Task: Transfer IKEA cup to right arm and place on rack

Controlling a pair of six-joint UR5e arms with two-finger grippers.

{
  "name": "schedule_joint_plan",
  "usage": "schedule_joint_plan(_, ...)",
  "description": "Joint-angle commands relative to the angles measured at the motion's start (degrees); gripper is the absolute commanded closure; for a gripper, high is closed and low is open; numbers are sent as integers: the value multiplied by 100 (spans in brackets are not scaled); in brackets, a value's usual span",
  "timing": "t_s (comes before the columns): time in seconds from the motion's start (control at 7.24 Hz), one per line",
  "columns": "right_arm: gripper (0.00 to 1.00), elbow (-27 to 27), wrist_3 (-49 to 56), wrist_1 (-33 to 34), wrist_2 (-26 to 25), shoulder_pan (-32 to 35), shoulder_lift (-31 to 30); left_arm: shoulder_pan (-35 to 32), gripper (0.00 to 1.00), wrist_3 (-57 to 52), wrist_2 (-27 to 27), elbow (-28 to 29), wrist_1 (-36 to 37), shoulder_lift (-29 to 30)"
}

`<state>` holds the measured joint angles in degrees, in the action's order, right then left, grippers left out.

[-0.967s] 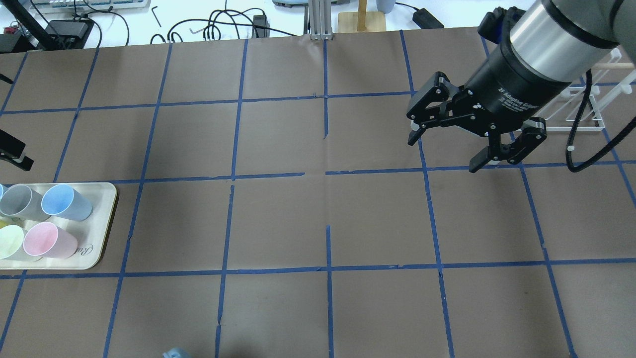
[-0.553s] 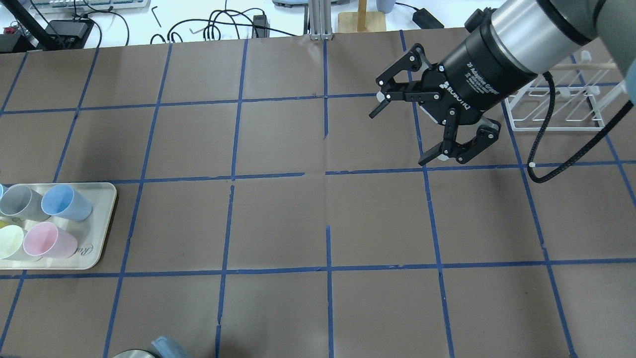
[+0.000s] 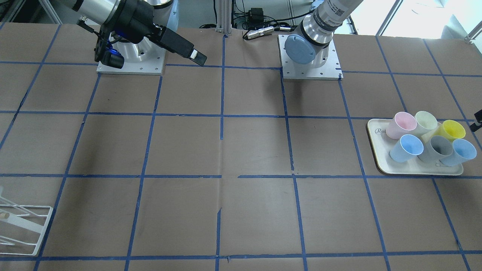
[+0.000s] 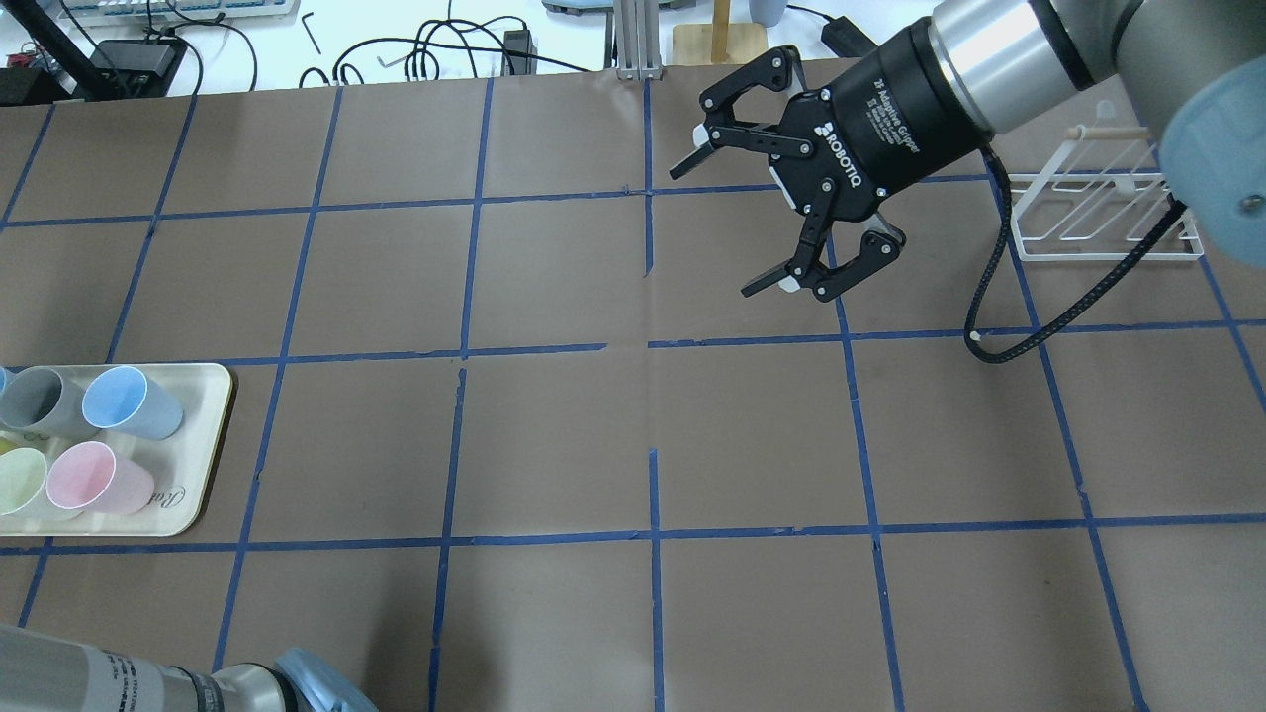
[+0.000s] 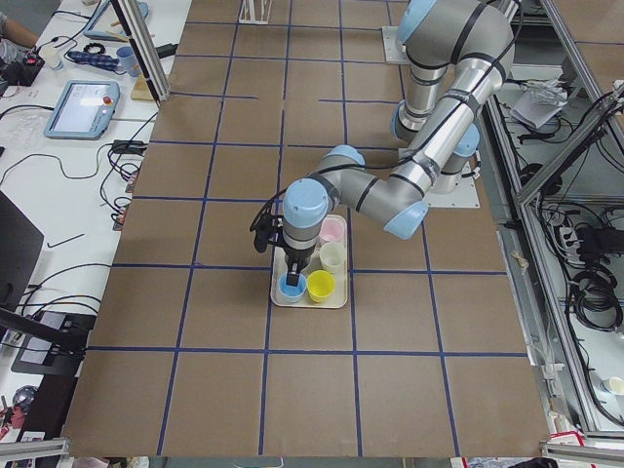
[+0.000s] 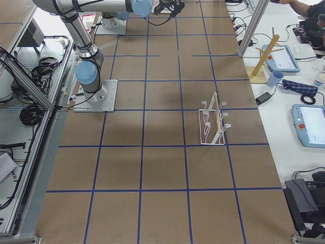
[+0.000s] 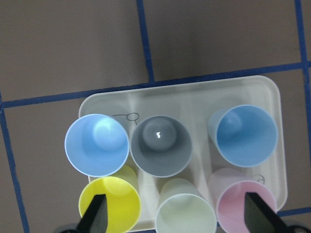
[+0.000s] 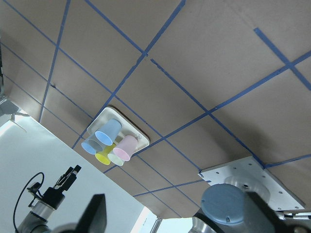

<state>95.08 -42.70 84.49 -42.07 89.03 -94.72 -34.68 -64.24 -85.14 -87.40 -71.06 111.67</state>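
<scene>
Two alike sky-blue cups (image 7: 245,135) (image 7: 97,144) stand mouth-up on a cream tray (image 7: 194,92) with grey, yellow, pale green and pink cups; I cannot tell which is the IKEA cup. One blue cup (image 4: 129,400) shows in the overhead view, both (image 3: 406,147) (image 3: 459,151) in the front view. My left gripper (image 7: 177,216) hangs open and empty above the tray, fingers apart over the near row. My right gripper (image 4: 717,229) is open and empty, held above the far middle of the table, left of the white wire rack (image 4: 1098,213).
The tray (image 4: 198,494) sits on the left part of the table. The rack (image 6: 213,122) stands at the far right side. A wooden stand (image 4: 720,40) and cables lie beyond the far edge. Both arm bases (image 3: 310,56) (image 3: 130,56) are on my side.
My right gripper has swung left and toward the far edge, turning as it went, still open. My left arm's joint has come into the overhead view at the bottom left.
</scene>
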Motion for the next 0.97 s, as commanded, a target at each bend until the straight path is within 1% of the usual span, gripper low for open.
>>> schedule_joint_plan(0.0,0,106,-116,14,199,-17,50,93,0,-124,-2,468,66,748)
schedule_joint_plan(0.28,0,212,-300,-64,207,-175,59,-30,0,-28,-37,663,66,970)
schedule_joint_plan(0.41,0,282,-309,-99,660,-323,50,-56,0,-10,-72,646,110,1075)
schedule_joint_plan(0.55,0,378,-292,-117,978,-429,50,-57,0,-1,-90,593,145,1145)
schedule_joint_plan(0.69,0,518,-292,-117,1451,-456,50,-65,0,-1,-282,662,215,1216)
schedule_joint_plan(0.83,0,720,-283,-100,1673,-491,6,-83,0,8,-310,654,311,1295)
